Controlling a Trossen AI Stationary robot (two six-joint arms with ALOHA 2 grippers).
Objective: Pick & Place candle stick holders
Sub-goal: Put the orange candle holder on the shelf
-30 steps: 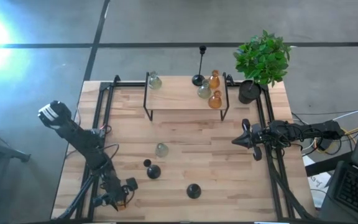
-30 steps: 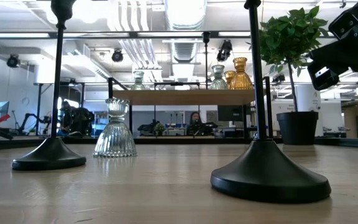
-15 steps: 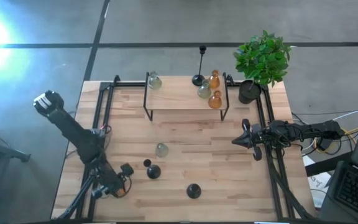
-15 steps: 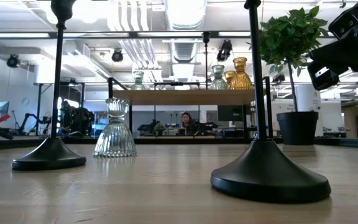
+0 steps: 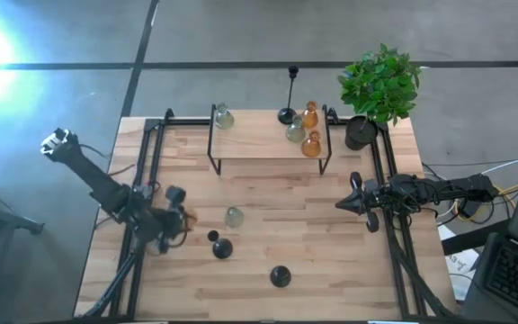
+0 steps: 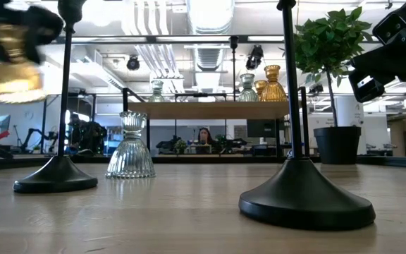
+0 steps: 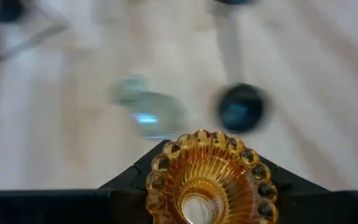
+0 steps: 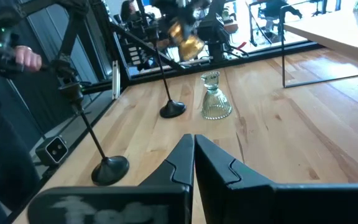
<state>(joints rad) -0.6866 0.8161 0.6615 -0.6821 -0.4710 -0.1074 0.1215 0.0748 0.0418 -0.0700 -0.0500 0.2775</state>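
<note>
My left gripper (image 5: 174, 221) is shut on an amber glass holder (image 7: 210, 185) above the table's left half; the low view shows the holder blurred at its upper left (image 6: 9, 67). A clear glass holder (image 5: 234, 216) and two black round-based holders (image 5: 221, 247) (image 5: 281, 275) stand on the table on their bases. The wooden shelf (image 5: 259, 139) carries two amber, two clear and one black holder. My right gripper (image 5: 352, 200) is shut and empty at the table's right side. My left gripper has the amber holder between its two fingers, and the holder's ribbed round end (image 7: 199, 155) faces the wrist camera. The holder is lifted clear of the table and sits below the dark gripper in the low view. The holder hides where the fingers touch it.
A black pot with a green plant (image 5: 380, 85) stands at the far right corner. Black frame rails (image 5: 156, 153) run along the table's left and right sides. People show in the room beyond the table (image 6: 204, 135), and a hand (image 8: 27, 58) shows in the right wrist view.
My left gripper has carried the amber holder from the near left corner toward the far edge, staying shut on it. It now sits left of the clear holder and has come into the low view at the upper left. My right arm has kept still.
</note>
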